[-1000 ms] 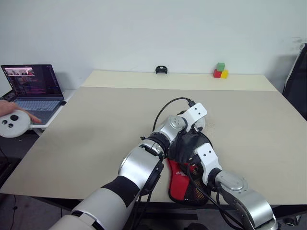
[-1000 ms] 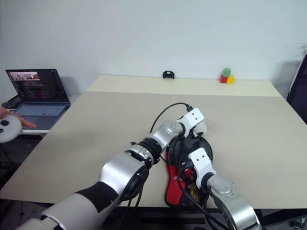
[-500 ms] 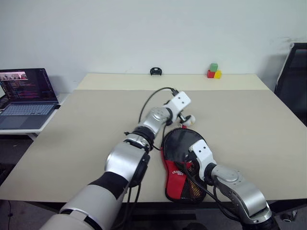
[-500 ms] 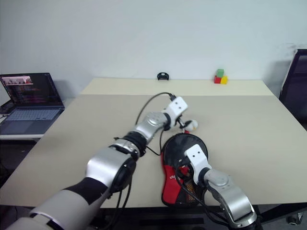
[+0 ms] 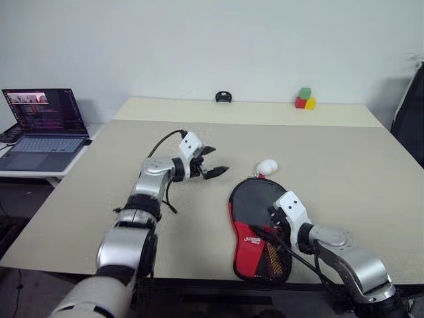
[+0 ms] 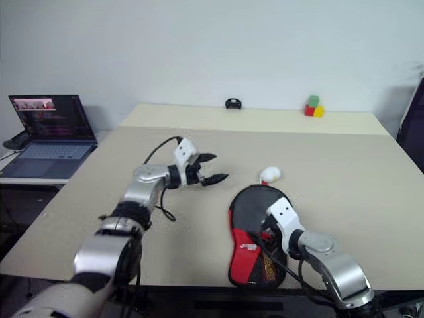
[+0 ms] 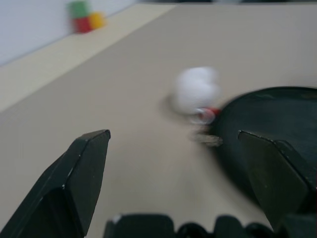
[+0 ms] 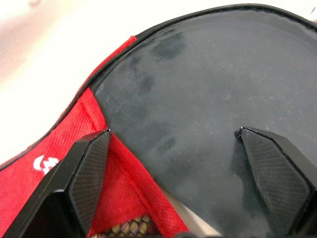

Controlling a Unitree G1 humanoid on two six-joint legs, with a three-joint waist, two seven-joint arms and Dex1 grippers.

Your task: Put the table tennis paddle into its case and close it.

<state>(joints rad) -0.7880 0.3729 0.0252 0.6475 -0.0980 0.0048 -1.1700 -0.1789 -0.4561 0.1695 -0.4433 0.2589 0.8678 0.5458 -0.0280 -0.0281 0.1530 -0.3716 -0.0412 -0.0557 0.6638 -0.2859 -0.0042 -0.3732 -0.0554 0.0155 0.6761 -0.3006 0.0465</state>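
One case [image 5: 255, 233] — black with a red part, mesh pocket and an unreadable white logo — lies at the table's [image 5: 99, 192] near edge. One white fluffy ball [image 5: 266, 166] touches its far end. Left gripper [image 5: 213, 163] hovers wide apart; right gripper [image 8: 185, 163], jaws spread, rests over the case. Three blocks [image 5: 304, 99] — green, red, yellow.

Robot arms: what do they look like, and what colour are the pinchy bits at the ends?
The arms are shiny silver metal with black bands at the joints. Each wrist carries a small white box, and thin black cables loop along the arms. The left end effector and the right end effector each have two black fingers, wedge-shaped and finely textured.
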